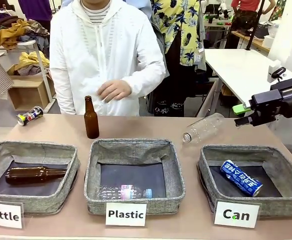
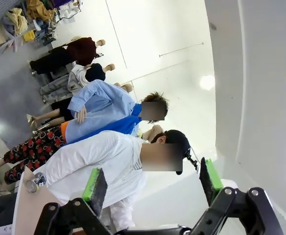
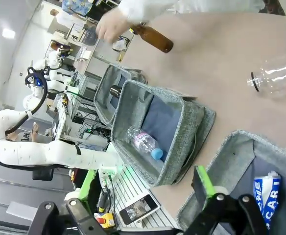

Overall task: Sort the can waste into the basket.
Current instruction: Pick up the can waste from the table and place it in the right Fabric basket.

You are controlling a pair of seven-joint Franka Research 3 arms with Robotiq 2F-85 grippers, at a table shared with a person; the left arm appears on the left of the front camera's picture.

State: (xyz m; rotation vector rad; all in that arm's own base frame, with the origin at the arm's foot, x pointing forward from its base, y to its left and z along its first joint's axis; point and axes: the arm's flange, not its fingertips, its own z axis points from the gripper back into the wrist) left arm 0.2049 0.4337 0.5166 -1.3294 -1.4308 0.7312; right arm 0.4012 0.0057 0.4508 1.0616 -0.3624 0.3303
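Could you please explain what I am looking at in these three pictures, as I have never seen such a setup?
Two white robot arms share a table with a person. The front picture looks across the table from between the arms; the other two come from wrist cameras. The right claw hangs open and empty at the right; the left claw, also open and empty, points up toward the person. The blue can lies in the basket marked "Can"; the black can lies on the table at far left. A brown bottle stands by the person's hand; a clear bottle lies nearby.
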